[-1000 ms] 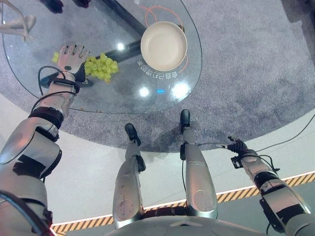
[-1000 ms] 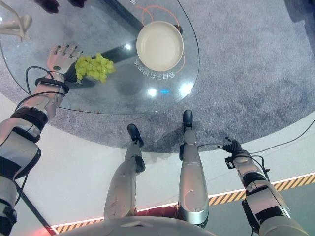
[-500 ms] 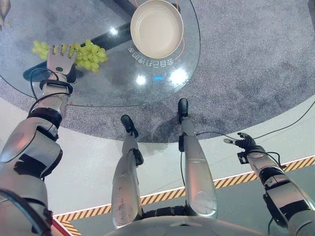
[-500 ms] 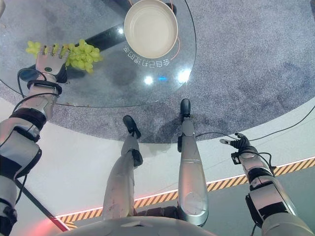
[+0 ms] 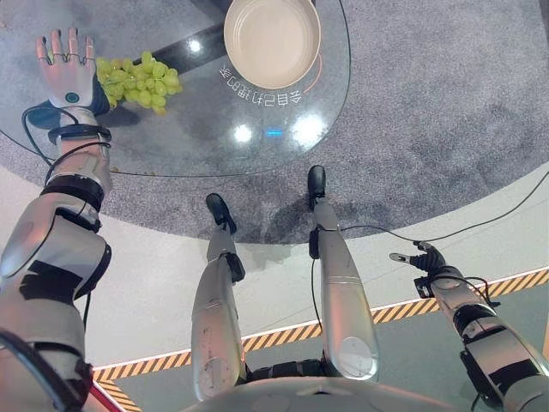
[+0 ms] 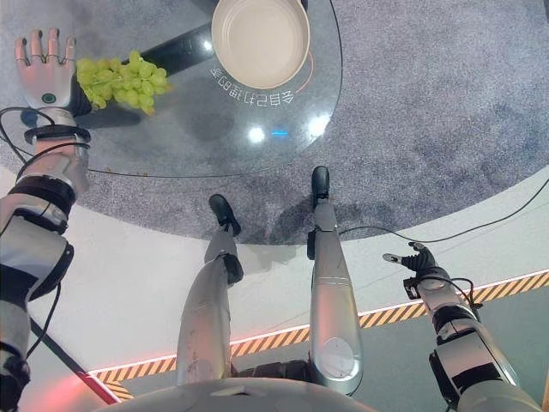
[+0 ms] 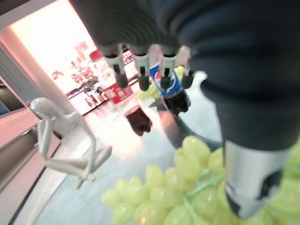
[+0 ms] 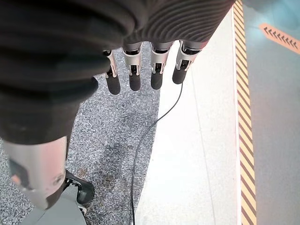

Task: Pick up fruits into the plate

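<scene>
A bunch of green grapes [image 5: 137, 81] lies on the round glass table [image 5: 206, 129], left of the empty cream plate [image 5: 270, 41]. My left hand [image 5: 62, 73] is just left of the bunch, open, with its fingers straight and pointing away from me. In the left wrist view its thumb [image 7: 251, 183] hangs right over the grapes [image 7: 183, 197] without closing on them. My right hand [image 5: 426, 257] hangs low at my right side over the floor, away from the table. Its fingers [image 8: 133, 75] are straight and hold nothing.
A white figurine [image 7: 65, 136] and dark drink bottles [image 7: 166, 86] stand on the table beyond the grapes. Grey carpet surrounds the table. A yellow-and-black striped line [image 5: 403, 311] crosses the floor by my right arm.
The camera has shifted. My left hand, which lay over the grapes half a second ago, now sits at their left side with fingers spread straight. The right hand stays low.
</scene>
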